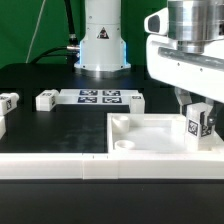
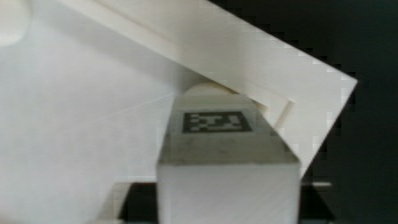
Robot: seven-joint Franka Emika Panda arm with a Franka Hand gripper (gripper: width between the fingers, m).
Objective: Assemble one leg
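Note:
My gripper (image 1: 197,110) is shut on a leg (image 1: 198,123), a small white block with a black-and-white tag on its face. It holds the leg upright over the large white square panel (image 1: 140,137), at the panel's corner on the exterior view's right. I cannot tell if the leg touches the panel. In the wrist view the leg (image 2: 221,150) fills the middle between my dark fingers (image 2: 146,195), with my gripper (image 2: 222,200) closed on it and the panel's (image 2: 107,80) corner rim behind it.
The marker board (image 1: 100,97) lies at the back centre of the black table. Two more loose legs (image 1: 45,99) (image 1: 8,100) lie at the exterior view's left. The robot base (image 1: 101,40) stands behind the marker board.

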